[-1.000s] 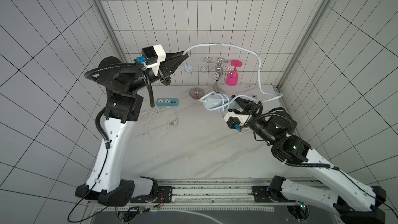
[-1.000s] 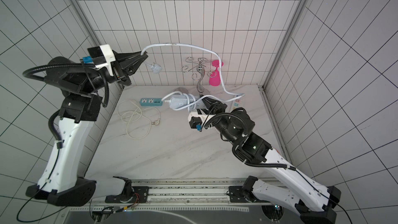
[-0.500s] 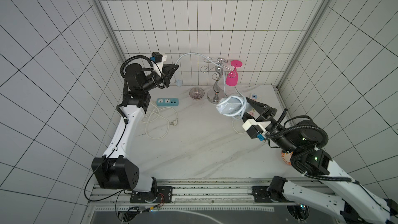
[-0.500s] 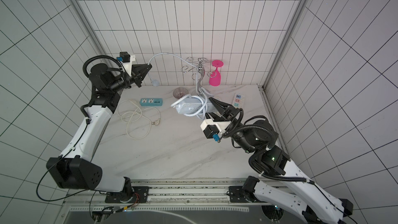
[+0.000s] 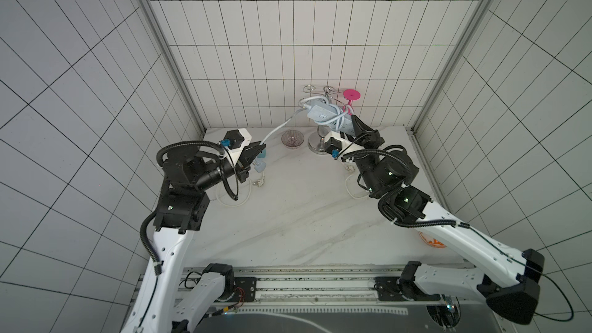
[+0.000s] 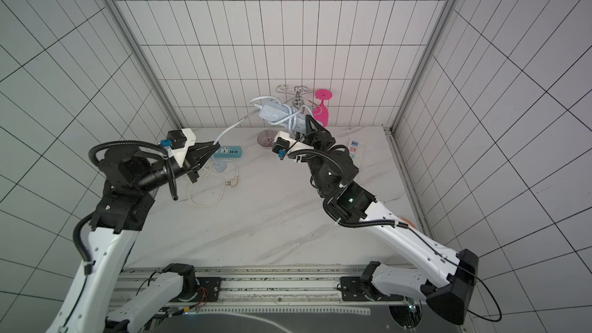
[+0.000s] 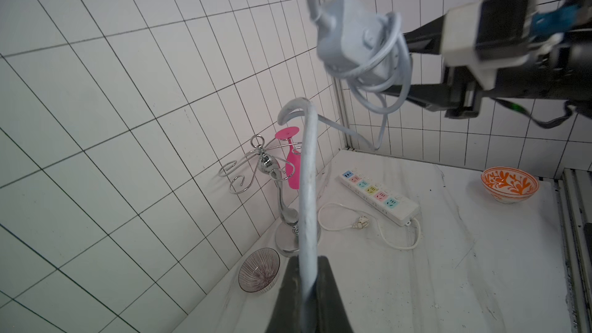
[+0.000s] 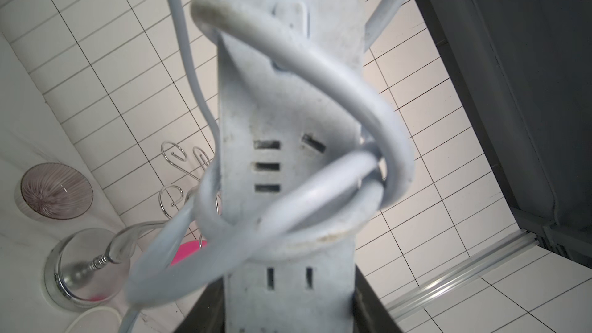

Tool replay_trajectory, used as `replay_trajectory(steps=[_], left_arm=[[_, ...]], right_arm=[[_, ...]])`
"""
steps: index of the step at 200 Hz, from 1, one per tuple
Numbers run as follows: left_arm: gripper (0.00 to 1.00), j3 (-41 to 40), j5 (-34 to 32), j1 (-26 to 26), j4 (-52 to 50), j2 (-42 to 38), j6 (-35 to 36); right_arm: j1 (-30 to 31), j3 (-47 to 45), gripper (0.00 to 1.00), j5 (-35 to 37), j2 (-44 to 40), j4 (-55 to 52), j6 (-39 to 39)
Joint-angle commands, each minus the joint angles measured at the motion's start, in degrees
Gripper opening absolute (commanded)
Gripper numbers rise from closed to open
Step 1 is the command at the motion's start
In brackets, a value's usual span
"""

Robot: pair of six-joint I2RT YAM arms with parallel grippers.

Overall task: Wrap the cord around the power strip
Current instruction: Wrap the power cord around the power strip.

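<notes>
Nearest the arm bases, one orange-patterned bowl (image 7: pixel 509 184) stands on the bench (image 5: pixel 288 219); in both top views it is largely hidden behind the right arm (image 5: pixel 448 235). Further in, the left jaws are clamped tight on the cord (image 5: pixel 278 129) close to its plug (image 6: pixel 221 165), which hangs just below them. Three strips are counted. One teal strip (image 6: pixel 228 152) and one white strip (image 7: pixel 378 195) lie on the bench, each with its own white cord (image 6: pixel 205 193). The power strip (image 5: pixel 323 115) is held clear of the bench toward the back by the right jaws, which are closed on the end nearest that arm. The cord is looped around it in loose turns; their number cannot be made out. Farthest back stand one ribbed glass bowl (image 5: pixel 292 139) and one chrome rack (image 7: pixel 266 164) carrying one pink glass (image 6: pixel 322 113). The gripped end is cut off in the right wrist view.
</notes>
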Motion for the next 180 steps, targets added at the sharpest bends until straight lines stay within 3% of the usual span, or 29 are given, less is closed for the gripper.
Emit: replay_trajectory(steps=[1, 25, 47, 73, 100, 134, 150, 180], left_arm=[[0.00, 7.37, -0.83, -1.49, -9.68, -2.64, 8.78], [0.00, 14.07, -6.11, -5.33, -17.54, -3.61, 13.77], [0.00, 14.89, -14.37, -9.60, -22.54, -5.46, 16.90], [0.00, 13.31, -22.37, -12.39, -22.73, -9.70, 17.89], [0.00, 19.97, -30.55, -15.38, -24.57, -9.12, 19.38], [0.00, 31.52, -49.05, -26.41, -26.16, -5.85, 21.78], [0.00, 35.02, -55.34, -32.51, -26.80, -4.72, 22.23], [0.00, 29.25, -66.82, -39.99, -23.52, -6.95, 23.25]], right_arm=[[-2.01, 9.24, 0.00, 6.58, 0.48, 6.27, -2.39], [-3.94, 10.49, 0.00, 8.14, 2.33, 4.17, 0.45], [-5.23, 13.08, 0.00, 9.87, 4.39, 1.59, 2.73], [-6.69, 15.48, 0.00, 10.90, 7.26, -1.79, 4.26], [-7.58, 14.97, 0.00, 10.97, 9.23, -4.56, 5.99], [-8.90, 12.61, 0.00, 9.95, 9.13, -7.31, 9.43], [-9.95, 13.72, 0.00, 6.95, 8.34, -11.40, 15.22], [-11.42, 15.48, 0.00, 2.52, 7.85, -16.12, 21.39]])
